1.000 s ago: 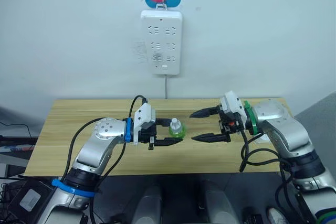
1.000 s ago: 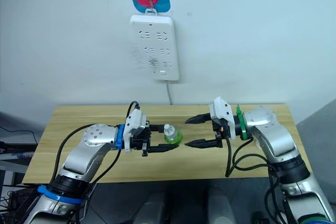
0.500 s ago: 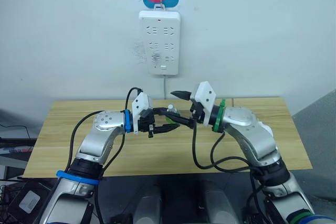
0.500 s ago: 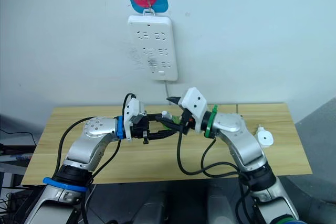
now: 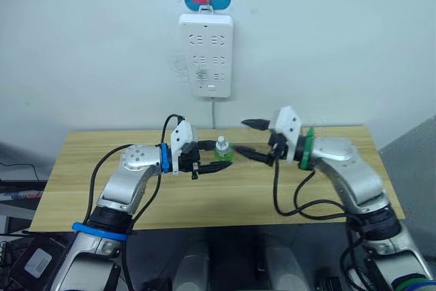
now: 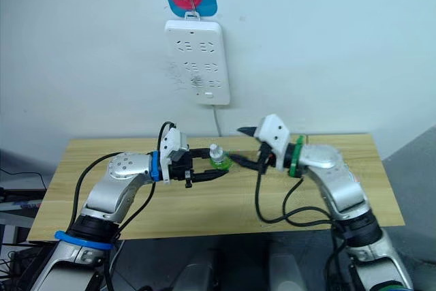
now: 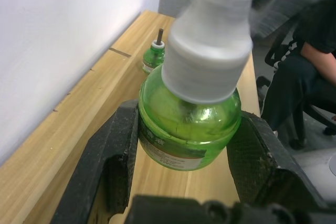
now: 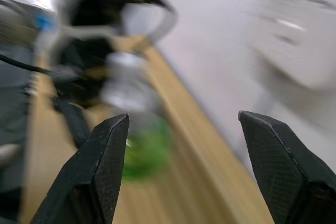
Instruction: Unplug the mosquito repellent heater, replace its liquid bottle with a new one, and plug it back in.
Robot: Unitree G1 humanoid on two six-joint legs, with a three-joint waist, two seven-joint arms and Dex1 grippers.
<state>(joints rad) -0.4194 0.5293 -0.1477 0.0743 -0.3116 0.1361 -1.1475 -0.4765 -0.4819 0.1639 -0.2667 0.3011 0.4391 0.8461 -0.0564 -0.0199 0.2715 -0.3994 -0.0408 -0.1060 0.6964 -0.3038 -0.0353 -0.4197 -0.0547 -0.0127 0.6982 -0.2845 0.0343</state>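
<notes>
Backed off — right pincer gapes beside left pincer's capped bottle.

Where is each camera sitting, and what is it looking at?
Left and right eye views: on the head, looking down over both arms at the table and power strip.
Left wrist view: on the left arm, between the left gripper fingers clamping the capped bottle; the bare-wick bottle stands beyond.
Right wrist view: on the right arm, through the open right gripper at that capped bottle.
All share the capped bottle.
</notes>
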